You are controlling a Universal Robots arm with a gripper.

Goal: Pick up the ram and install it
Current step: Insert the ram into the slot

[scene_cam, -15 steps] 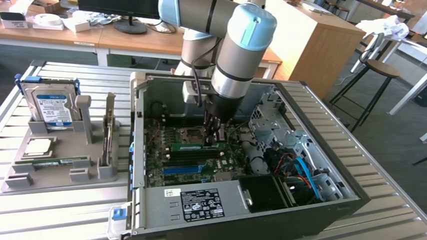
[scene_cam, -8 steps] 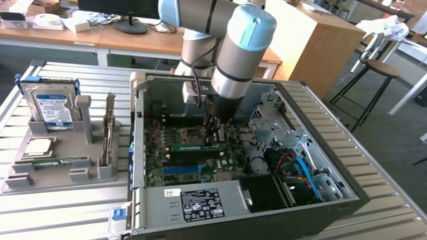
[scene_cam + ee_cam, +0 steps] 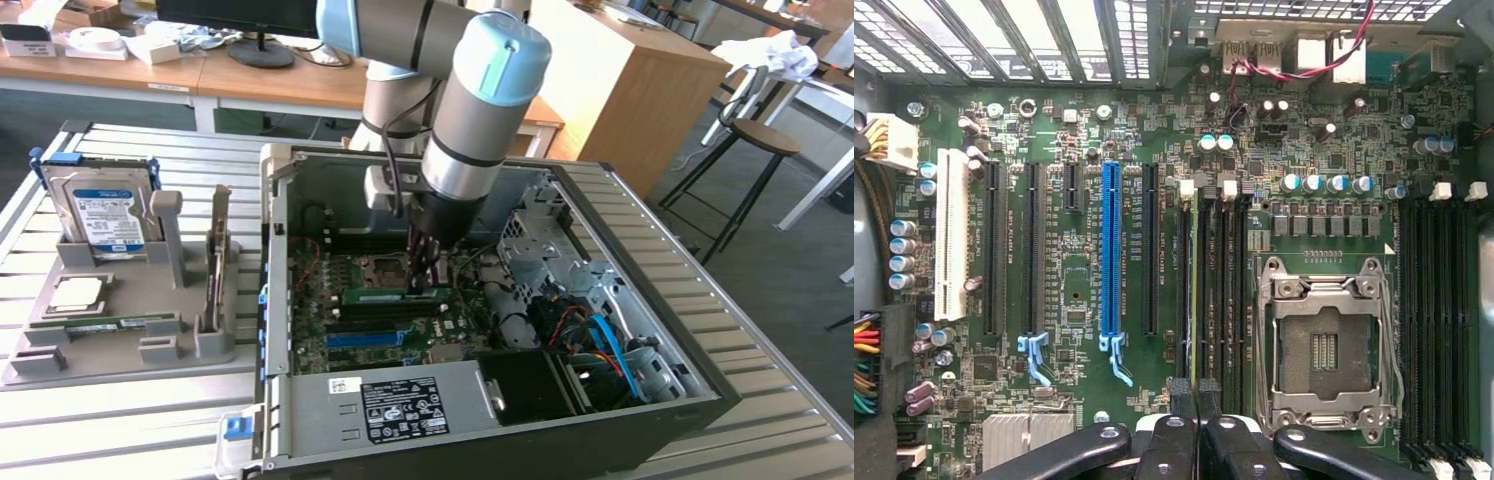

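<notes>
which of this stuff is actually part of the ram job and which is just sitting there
Job:
- the ram, at the memory slots
- the gripper, shut on it

Lying about:
- hard drive
- processor chip
- the grey tray holding both

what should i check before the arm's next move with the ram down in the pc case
1. Grip: tool shut on the long thin green ram stick: ok.
2. Stick running parallel to the black memory slots beside the square silver processor socket: ok.
3. Stick fully seated in a slot: cannot tell.
4. White slot latches open: cannot tell.
5. Thin red and black cable clear of the tool: ok.
</notes>
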